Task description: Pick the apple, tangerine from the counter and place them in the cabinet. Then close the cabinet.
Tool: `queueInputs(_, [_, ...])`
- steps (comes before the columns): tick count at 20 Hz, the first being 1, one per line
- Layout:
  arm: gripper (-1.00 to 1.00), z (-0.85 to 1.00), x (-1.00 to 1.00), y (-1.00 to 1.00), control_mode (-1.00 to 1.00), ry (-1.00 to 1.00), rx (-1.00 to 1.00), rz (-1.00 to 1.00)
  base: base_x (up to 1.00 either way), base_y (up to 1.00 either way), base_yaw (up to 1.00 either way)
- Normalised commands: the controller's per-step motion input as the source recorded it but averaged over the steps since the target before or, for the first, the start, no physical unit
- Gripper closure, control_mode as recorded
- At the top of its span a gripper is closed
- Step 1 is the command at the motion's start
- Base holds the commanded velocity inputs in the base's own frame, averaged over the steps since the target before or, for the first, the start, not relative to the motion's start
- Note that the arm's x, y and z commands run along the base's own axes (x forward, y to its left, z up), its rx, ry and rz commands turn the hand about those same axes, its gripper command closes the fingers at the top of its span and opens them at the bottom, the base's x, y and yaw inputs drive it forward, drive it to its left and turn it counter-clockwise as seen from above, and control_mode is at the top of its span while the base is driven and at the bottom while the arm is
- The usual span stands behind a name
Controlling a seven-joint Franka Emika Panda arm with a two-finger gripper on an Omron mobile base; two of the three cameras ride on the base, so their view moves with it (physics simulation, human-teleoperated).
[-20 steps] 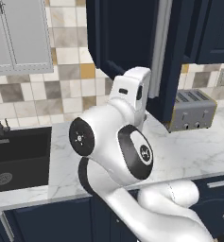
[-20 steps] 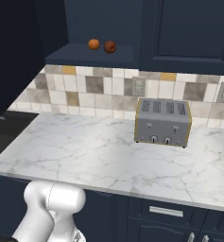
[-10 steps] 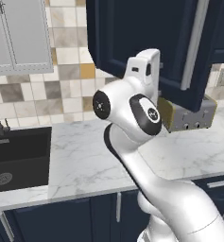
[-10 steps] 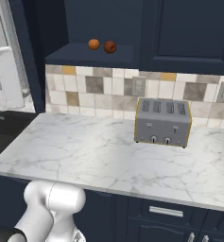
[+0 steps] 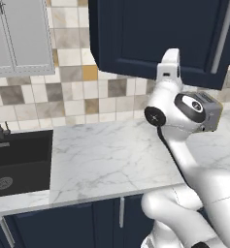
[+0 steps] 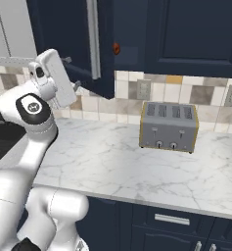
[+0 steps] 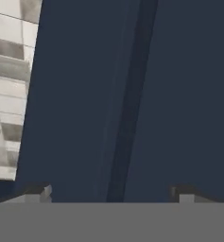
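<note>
With fruit (image 6: 116, 48) sitting inside the cabinet (image 6: 68, 44), the hand (image 7: 111, 191) is hovering wide open and empty against its door, which needs one flat, steady push shut.

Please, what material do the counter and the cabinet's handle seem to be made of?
The counter looks like polished marble or an imitation: white with grey veins. The cabinet's handle looks like brushed metal: an even silver-grey bar. Both are rendered, so uncertain.

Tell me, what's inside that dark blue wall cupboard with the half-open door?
In the right base view, a small reddish-orange round fruit peeks past the door's edge inside the cabinet. The door covers the rest of the shelf, so any second fruit is hidden.
</note>
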Motion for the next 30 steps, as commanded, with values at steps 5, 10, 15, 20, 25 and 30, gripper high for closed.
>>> queueInputs(5, [-1.00,0.24,0.73,-0.73,-1.00,-0.02,-0.21,0.31,0.00,0.00,0.00])
queueInputs(10, [-1.00,0.28,0.70,-0.63,-1.00,0.01,-0.16,0.33,0.00,0.00,0.00])
queueInputs(15, [-1.00,0.10,0.59,-0.47,-1.00,0.00,-0.14,0.31,0.00,0.00,0.00])
queueInputs(20, [-1.00,-0.03,0.54,-0.14,-1.00,0.01,-0.14,0.27,0.00,0.00,0.00])
queueInputs(25, [-1.00,-0.34,0.89,0.00,-1.00,0.09,-0.15,0.24,0.00,0.00,0.00])
queueInputs(30, [-1.00,-0.06,0.98,0.00,-1.00,0.12,-0.14,0.18,0.00,0.00,0.00])
